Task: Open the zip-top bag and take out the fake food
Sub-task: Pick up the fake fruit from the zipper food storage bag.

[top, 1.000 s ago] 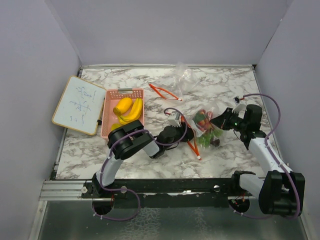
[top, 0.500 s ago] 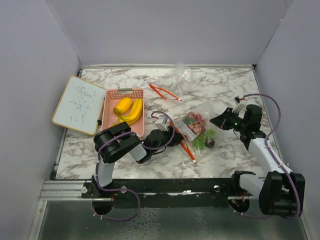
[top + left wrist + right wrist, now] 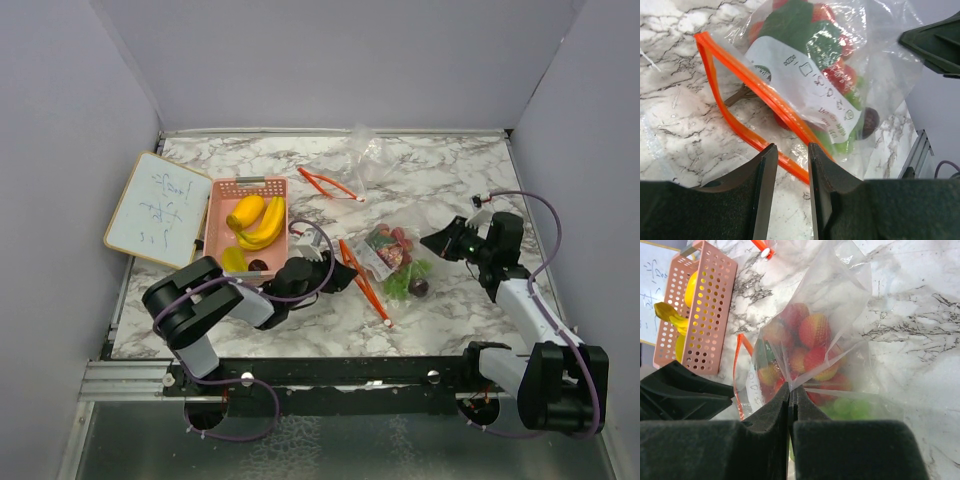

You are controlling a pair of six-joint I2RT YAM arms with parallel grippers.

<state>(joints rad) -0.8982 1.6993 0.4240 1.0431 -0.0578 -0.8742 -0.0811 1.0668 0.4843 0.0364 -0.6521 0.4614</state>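
The clear zip-top bag lies mid-table, and its orange zip strip hangs open toward the left. Inside are fake food pieces: red strawberries, green pieces and a dark purple piece. My right gripper is shut on a fold of the bag's plastic at its right end. Just left of the zip strip, my left gripper is low over the marble. Its jaws are open a narrow gap with nothing between them. It sits at the bag's mouth side in the top view.
A pink slotted basket holding yellow bananas stands left of the bag, close to my left arm. A whiteboard lies at the far left. Another clear bag with an orange strip lies at the back.
My left arm has drawn back to the near left, and the bag's zip end slid left with it. Its jaws now stand off the orange strip. The right gripper kept its hold.
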